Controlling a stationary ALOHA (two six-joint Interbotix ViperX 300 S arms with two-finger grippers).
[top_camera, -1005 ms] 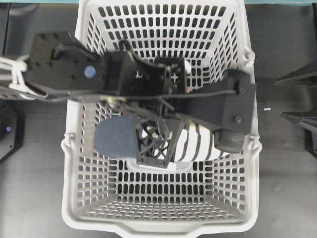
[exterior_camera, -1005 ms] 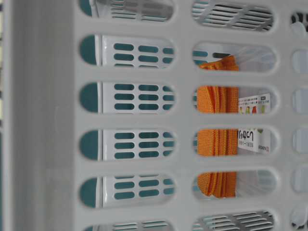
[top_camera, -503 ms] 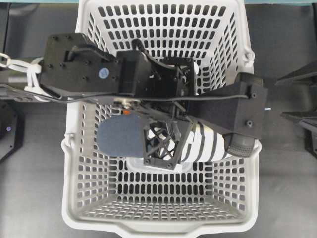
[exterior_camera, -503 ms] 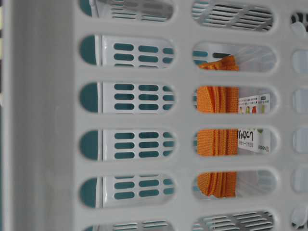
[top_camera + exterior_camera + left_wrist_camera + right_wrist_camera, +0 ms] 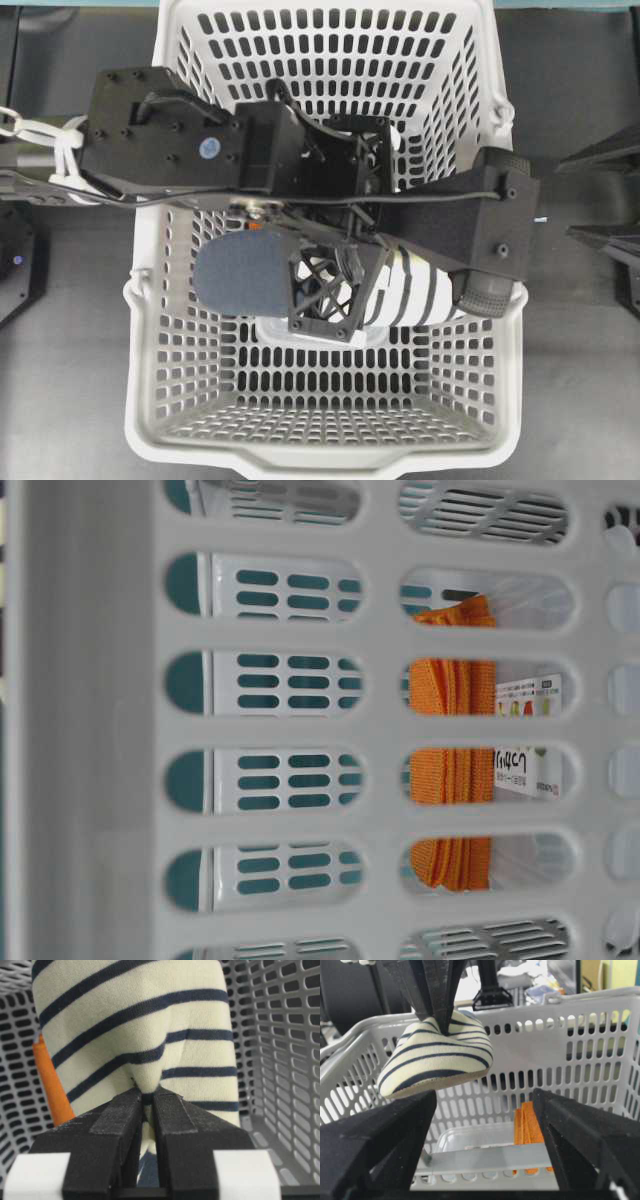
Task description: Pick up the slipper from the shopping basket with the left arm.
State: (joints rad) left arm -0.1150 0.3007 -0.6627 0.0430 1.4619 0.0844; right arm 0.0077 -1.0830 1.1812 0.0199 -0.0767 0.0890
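Your left gripper [image 5: 147,1097] is pinched tight on a fold of the slipper [image 5: 135,1035], which hangs clear above the shopping basket [image 5: 580,1055] floor; it looks light and soft, so the bunched striped upper should hold, though the fabric could slip.

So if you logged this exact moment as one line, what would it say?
left gripper: shut on slipper | slipper: lifted off shopping basket floor | right gripper: open, empty
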